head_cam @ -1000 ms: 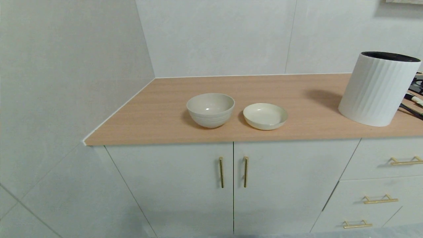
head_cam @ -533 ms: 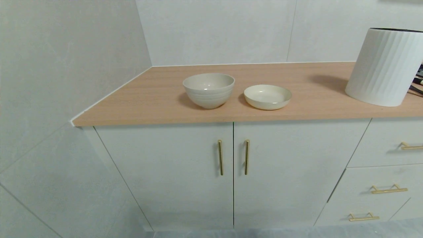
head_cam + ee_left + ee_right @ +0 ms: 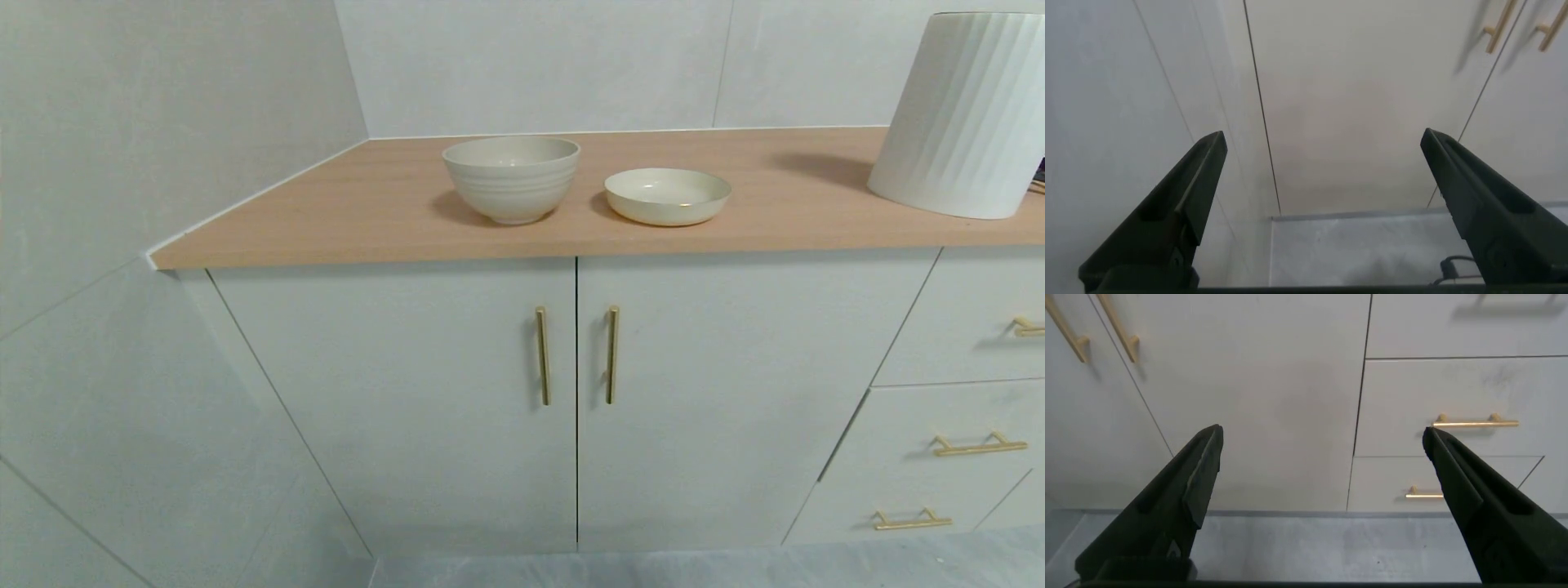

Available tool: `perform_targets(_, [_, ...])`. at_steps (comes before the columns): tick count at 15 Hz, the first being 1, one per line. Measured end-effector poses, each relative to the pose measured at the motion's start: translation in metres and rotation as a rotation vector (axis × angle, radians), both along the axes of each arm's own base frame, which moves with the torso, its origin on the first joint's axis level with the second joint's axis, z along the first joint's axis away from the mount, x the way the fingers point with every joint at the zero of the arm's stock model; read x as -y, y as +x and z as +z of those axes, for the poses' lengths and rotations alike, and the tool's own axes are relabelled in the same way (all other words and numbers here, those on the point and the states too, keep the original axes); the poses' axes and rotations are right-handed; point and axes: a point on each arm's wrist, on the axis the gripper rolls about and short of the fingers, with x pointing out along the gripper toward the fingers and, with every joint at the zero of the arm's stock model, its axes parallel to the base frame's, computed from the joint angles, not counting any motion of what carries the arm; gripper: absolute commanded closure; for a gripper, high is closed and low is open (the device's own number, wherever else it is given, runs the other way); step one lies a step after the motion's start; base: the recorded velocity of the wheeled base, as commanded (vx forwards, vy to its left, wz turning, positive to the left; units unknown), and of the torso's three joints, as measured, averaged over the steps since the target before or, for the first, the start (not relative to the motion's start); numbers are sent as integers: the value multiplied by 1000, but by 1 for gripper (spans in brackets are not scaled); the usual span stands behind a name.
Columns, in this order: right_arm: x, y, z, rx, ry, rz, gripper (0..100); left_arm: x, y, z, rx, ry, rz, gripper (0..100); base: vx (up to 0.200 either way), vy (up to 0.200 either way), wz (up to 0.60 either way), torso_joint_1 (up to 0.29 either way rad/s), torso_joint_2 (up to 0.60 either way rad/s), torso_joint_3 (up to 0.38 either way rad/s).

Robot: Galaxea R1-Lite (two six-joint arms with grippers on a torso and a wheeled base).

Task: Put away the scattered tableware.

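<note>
- Deep bowl (image 3: 512, 178) upright, mouth up, on counter (image 3: 367, 220) nr front edge; round, no long axis.
- Shallow dish (image 3: 667, 196) just beside it to R, apart, mouth up.
- L gripper (image 3: 1323, 140), R gripper (image 3: 1323, 434): both spread wide, low by cabinet fronts (image 3: 1355, 106).

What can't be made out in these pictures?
- Head view: the ribbed container is cut off by the right edge and its rim is seen edge-on, so its inside is out of sight.
- Head view: closed cupboard doors hide whatever is inside.
- Head view: the bottom of the deep bowl is hidden by its near wall.
</note>
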Motion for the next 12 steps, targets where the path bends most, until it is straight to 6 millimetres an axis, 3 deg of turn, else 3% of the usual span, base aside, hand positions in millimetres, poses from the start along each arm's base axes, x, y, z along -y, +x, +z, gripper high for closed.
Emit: perform_targets(12, [0, 0, 1, 7, 0, -1, 0, 0, 0, 0, 0, 0, 0, 0, 0, 0, 0, 0, 0, 0])
